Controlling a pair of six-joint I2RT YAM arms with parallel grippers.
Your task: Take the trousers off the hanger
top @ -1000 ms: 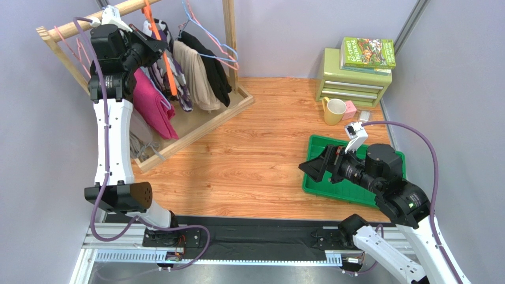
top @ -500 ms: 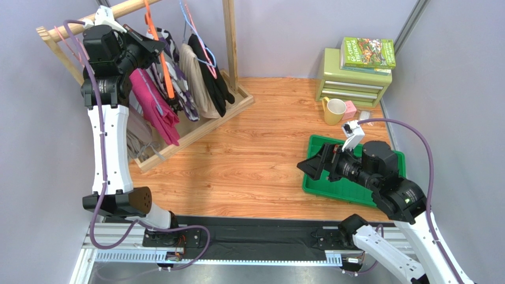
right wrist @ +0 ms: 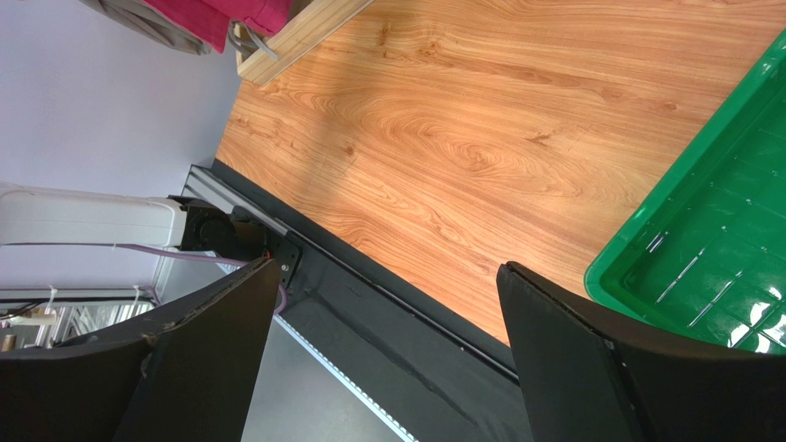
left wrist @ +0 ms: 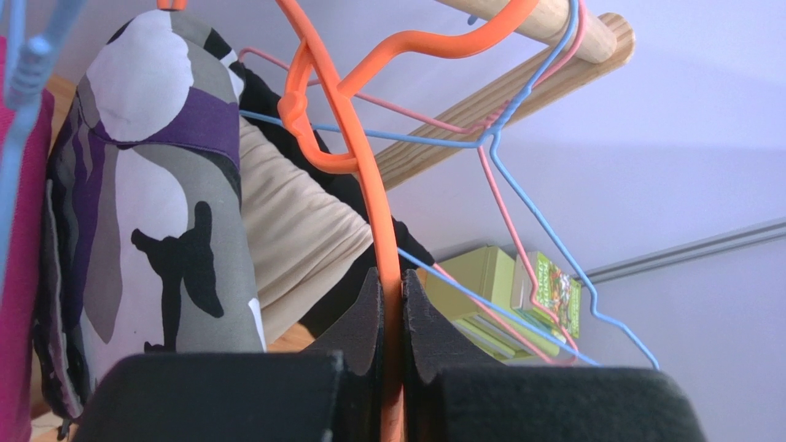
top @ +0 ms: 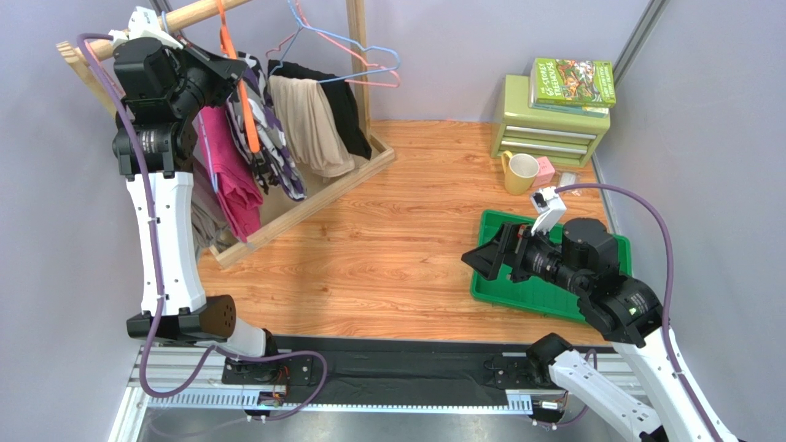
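Left gripper [left wrist: 389,290]: clenched on the shaft of the orange plastic hanger [left wrist: 364,175], whose hook sat over the round wooden rail [left wrist: 544,23] of the rack.

Purple, white and black camouflage-patterned trousers [left wrist: 157,212]: folded, hanging just beside that hanger.

Plain magenta pink trousers [top: 226,170]: hanging on the same rack, next to the camouflage pair on the left arm's side.

Beige garment [top: 314,124] and black garment [top: 346,106]: hung further along the rail.

Right gripper [right wrist: 387,304]: spread wide, holding nothing, above the wood-grain tabletop [right wrist: 480,120] beside the green plastic tray [right wrist: 729,249].
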